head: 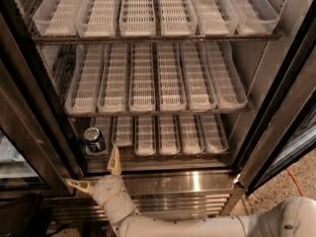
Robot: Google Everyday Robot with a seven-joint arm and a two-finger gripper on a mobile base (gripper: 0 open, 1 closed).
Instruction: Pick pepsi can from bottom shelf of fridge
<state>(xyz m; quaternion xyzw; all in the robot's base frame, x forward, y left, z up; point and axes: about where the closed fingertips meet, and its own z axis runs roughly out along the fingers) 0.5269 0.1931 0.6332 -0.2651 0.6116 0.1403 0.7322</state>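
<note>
Speckled floor (289, 189) at lower right; black-framed glass door (279, 127) standing open along the right edge; fridge (197, 182) filling the frame, stainless base at the bottom. Item: two upper racks (158, 37), long clear lane trays in rows. Item: bottom shelf (173, 158), a row of short slatted trays fronted by a shiny sill. Item: pepsi can (94, 139), dark blue with a silver top, upright at the far left end of the bottom shelf, left of centre in the frame, in the front end of the leftmost tray and near the door frame; the only can in view. Item: gripper (93, 168), lower left, just below and in front of the can, apart from it; fingers spread wide, one pointing up past the can's right side, the other out to the left; nothing held. Spread judged as readiness to straddle the can. Item: white arm (197, 226), entering from lower right along the bottom edge, kept low, probably to clear the middle rack. Step judged: approach, grasp not yet made.
</note>
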